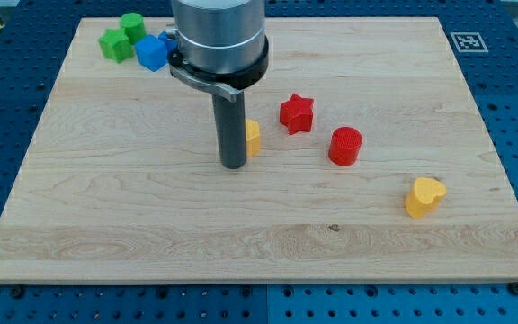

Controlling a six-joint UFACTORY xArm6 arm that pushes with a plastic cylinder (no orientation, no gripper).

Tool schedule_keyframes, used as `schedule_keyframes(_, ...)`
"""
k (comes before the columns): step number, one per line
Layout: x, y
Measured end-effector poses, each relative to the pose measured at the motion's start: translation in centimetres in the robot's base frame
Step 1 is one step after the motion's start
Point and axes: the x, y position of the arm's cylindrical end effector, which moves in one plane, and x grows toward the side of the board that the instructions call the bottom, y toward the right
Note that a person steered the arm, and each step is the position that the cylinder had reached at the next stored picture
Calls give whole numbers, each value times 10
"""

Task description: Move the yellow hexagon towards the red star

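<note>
So my tip [234, 165] sits touching the yellow hexagon [253, 137] on its view-left side, red star [297, 113] just beyond, lined up to shove it over; no pincer fitted here.

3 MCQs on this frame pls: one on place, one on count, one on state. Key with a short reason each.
1. Where is the yellow hexagon relative to my tip?
A. Just to the tip's right in the view, partly hidden by the rod
B. At the view's bottom left corner
C. Beside the green blocks

2. How many red blocks are on the board?
A. One
B. Two
C. Four

3. What is the state of the red star?
A. Stacked on the blue block
B. Pressed against the tip
C. Lying alone, apart from the hexagon

Key:
1 A: only the hexagon's right edge shows beside the rod.
2 B: the red star and the red cylinder.
3 C: bare wood shows between star and hexagon.
</note>
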Motion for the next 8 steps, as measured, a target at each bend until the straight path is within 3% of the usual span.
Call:
schedule_keyframes(2, 0, 29)
schedule_keyframes(8, -43, 25)
